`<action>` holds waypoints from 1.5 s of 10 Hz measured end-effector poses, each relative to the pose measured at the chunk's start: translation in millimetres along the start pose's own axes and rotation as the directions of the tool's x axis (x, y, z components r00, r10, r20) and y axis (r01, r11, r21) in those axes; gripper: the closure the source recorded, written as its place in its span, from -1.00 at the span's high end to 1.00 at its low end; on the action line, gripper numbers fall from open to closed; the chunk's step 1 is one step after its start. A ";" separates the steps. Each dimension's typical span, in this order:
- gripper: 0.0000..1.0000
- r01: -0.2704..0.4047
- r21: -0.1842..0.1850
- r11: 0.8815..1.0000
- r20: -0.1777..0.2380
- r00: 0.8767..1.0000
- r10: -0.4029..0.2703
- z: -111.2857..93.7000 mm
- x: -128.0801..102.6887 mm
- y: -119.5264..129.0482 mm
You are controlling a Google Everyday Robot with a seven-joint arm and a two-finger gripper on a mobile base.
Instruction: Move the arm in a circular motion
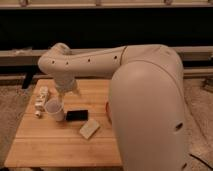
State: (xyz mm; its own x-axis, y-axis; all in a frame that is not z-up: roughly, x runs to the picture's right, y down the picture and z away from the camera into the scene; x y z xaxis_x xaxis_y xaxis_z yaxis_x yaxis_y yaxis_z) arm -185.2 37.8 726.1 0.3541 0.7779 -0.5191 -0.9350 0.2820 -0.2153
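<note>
The arm is very large, cream-white, with thick rounded segments and small dark dots. It fills the right of the camera view, reaches left over a wooden table, and bends down at a rounded joint. Its small gripper hangs over the table's back left, just above and behind a white cup.
On the table beside the cup are a black rectangular object, a tan block and small light blocks at the left edge. A small orange thing shows beside the arm. A dark wall with a ledge runs behind.
</note>
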 end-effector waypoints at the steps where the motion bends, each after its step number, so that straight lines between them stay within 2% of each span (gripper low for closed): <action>1: 0.30 -0.001 -0.007 1.000 0.001 1.000 0.001 -2.1 7.2 9.4; 5: 0.30 0.002 -0.016 1.000 0.000 1.000 -0.002 -4.6 17.1 12.0; 9: 0.30 -0.028 -0.031 0.999 0.007 1.000 0.028 -10.2 35.5 19.7; 15: 0.30 -0.039 -0.035 0.999 0.016 0.999 0.039 -12.7 45.9 17.1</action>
State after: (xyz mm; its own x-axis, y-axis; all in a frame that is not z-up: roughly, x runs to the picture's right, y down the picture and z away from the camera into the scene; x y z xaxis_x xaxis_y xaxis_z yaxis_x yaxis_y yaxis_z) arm -184.7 71.2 688.1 0.3167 0.7971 -0.5142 -0.9467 0.2320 -0.2236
